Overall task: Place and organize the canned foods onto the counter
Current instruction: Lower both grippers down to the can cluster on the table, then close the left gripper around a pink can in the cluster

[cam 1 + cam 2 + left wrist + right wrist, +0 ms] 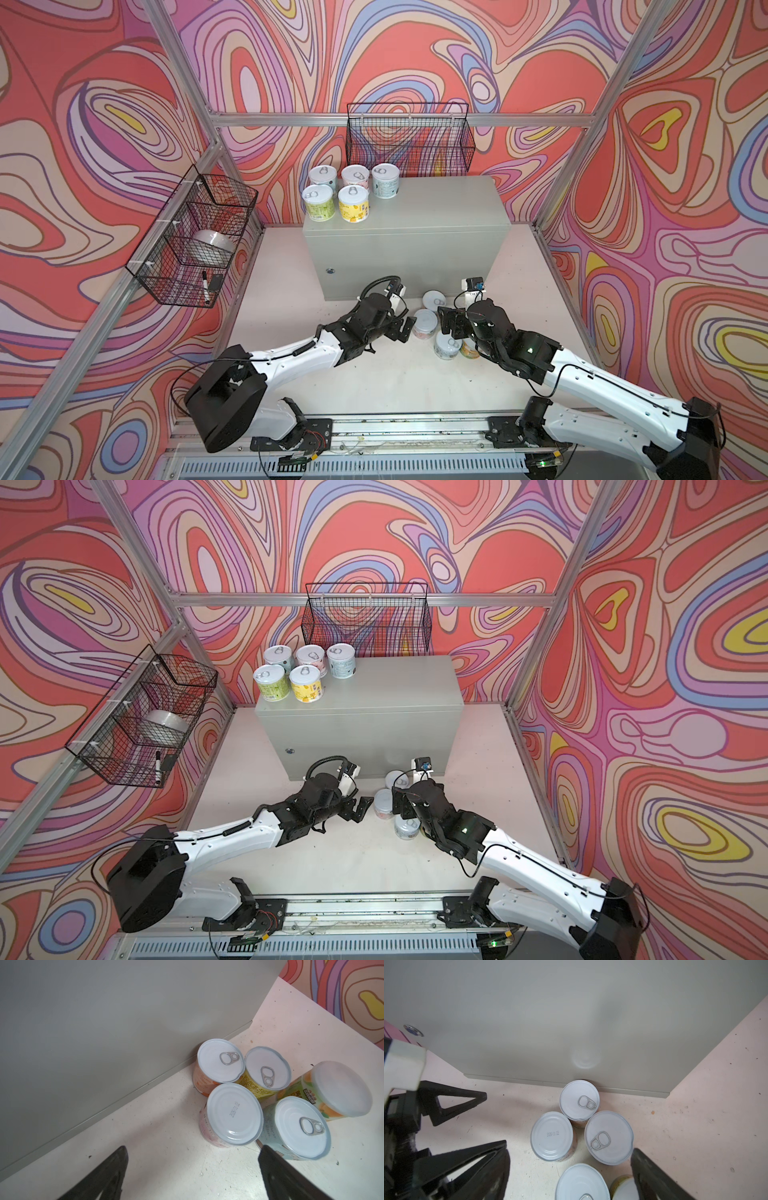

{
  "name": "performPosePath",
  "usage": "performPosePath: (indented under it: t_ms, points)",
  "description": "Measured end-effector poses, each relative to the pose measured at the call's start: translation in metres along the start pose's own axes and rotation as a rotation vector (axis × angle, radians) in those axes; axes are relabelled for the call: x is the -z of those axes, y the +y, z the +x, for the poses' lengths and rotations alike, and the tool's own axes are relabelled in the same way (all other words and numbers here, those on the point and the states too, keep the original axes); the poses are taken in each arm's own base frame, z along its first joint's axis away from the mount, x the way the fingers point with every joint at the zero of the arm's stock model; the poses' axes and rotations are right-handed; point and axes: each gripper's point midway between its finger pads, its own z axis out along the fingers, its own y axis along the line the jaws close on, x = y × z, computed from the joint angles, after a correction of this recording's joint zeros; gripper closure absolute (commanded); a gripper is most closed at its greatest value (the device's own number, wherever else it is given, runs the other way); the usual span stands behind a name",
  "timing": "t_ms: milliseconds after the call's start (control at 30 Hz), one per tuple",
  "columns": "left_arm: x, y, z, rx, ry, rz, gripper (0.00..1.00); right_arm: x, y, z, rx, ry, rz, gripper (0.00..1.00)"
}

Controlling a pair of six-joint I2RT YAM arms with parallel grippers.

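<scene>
five canned foods (353,202) stand in two rows at the left end of the grey counter (436,208) top — five more cans (268,1076) huddle on the white table (374,374) just before its front, the pink can (232,1113) base-up. flanking them, the left gripper (193,1148) and right gripper (571,1148) both gape, grasping nothing.

A robotics lab cell — aluminium frame (291,119), swirl-printed walls (415,50), arms (291,357) on rail (415,426).

Loads of free room on the right half of the counter (436,208); left rear corner blocked by five cans (353,200); loose cans (234,1113) bunched tight by the counter front, barely any gaps; bare table (523,299) wide open either side
</scene>
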Motion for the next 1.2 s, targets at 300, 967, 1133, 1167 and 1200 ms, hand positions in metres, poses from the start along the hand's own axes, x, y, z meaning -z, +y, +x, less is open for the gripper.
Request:
performPosePath:
  t_ms: [300, 967, 1133, 1167, 1200]
  points:
    - [-0.036, -0.020, 0.037, -0.031, 0.042, 0.082, 0.00, -0.005, -0.004, -0.002, 0.011, -0.002, 0.045, 0.06]
    - [-0.083, -0.023, 0.059, -0.041, 0.016, 0.090, 0.00, -0.027, -0.002, 0.007, 0.046, 0.049, 0.100, 0.07]
    - [-0.090, -0.019, 0.054, -0.039, -0.009, 0.064, 0.00, -0.027, -0.002, 0.007, 0.045, 0.047, 0.105, 0.07]
    - [-0.091, -0.020, 0.053, -0.039, -0.013, 0.063, 0.00, -0.027, -0.002, 0.007, 0.043, 0.047, 0.105, 0.07]
    - [-0.092, -0.019, 0.051, -0.038, -0.019, 0.060, 0.00, -0.028, -0.002, 0.007, 0.043, 0.047, 0.106, 0.07]
